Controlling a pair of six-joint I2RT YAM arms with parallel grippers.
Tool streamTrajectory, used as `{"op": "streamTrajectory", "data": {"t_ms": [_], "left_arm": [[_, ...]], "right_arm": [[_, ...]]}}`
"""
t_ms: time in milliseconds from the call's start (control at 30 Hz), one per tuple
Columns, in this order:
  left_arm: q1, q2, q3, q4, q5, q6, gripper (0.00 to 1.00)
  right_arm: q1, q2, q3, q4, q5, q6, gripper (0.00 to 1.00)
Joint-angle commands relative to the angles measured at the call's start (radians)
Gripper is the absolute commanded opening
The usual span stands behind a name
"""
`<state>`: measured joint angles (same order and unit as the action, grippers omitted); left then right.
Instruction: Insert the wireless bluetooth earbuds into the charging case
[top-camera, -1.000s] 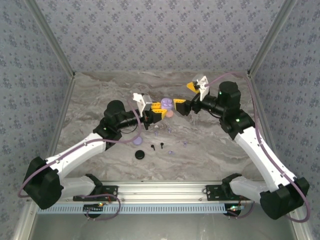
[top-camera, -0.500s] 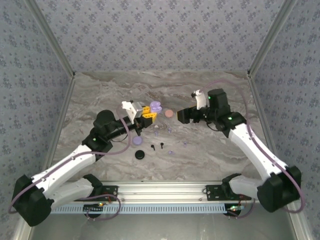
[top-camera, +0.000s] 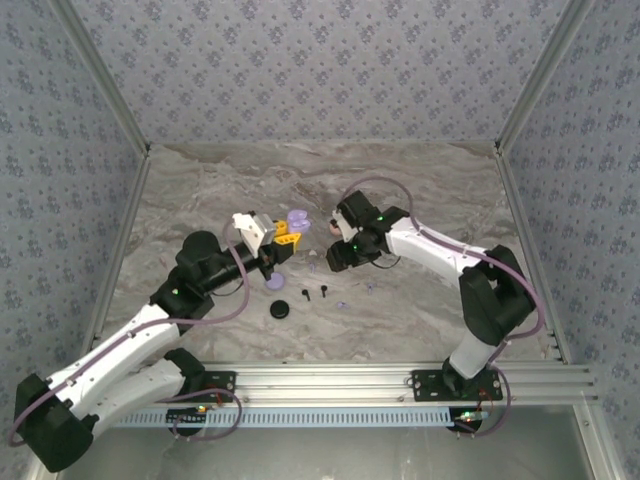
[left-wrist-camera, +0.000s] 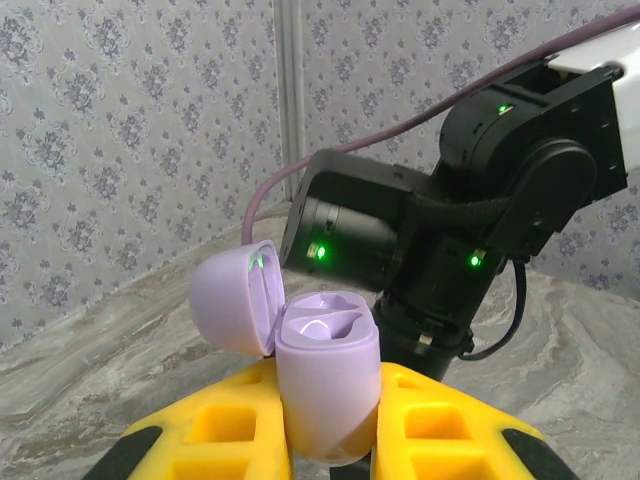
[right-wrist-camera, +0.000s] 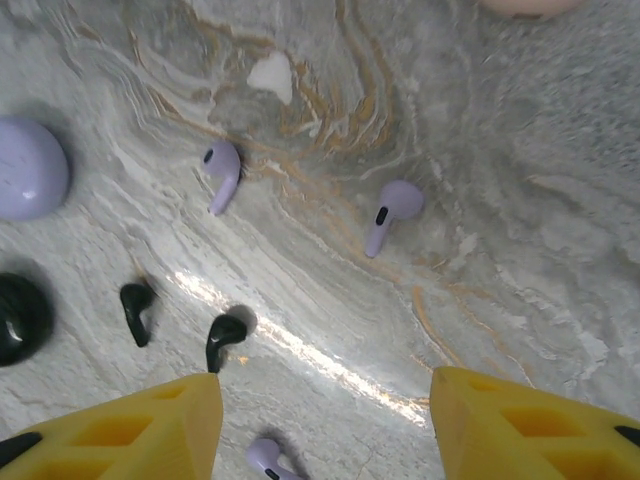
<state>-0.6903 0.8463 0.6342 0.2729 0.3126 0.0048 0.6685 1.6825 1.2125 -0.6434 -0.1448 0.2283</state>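
A mix-up is the risk here: two black earbuds (right-wrist-camera: 224, 335) lie just beyond the nearest lilac one, well short of the charging case (left-wrist-camera: 325, 350), and the spread, empty jaws of the right gripper (right-wrist-camera: 325, 385) could easily pinch one of these instead of a matching bud, or flick any of the tiny glossy buds across the marble. Closer to the case, two lilac earbuds (right-wrist-camera: 392, 208) rest on their sides, stems angled differently. Farthest, the left gripper (left-wrist-camera: 330, 390) clamps the lilac case itself, lid flipped open, wells apparently empty.
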Motion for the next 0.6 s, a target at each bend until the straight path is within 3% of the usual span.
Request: {"op": "streamTrajectory", "data": {"t_ms": [0,567], "left_arm": [[-0.005,-0.025,0.005,-0.011,-0.027,0.021,0.0],[-0.006,-0.038,-0.002,-0.011,-0.04,0.02,0.0]], "right_arm": [[0.039,0.016,0.02,-0.108,0.041,-0.021,0.58],[0.19,0.174,0.033,-0.171,0.02,-0.12,0.4]]}}
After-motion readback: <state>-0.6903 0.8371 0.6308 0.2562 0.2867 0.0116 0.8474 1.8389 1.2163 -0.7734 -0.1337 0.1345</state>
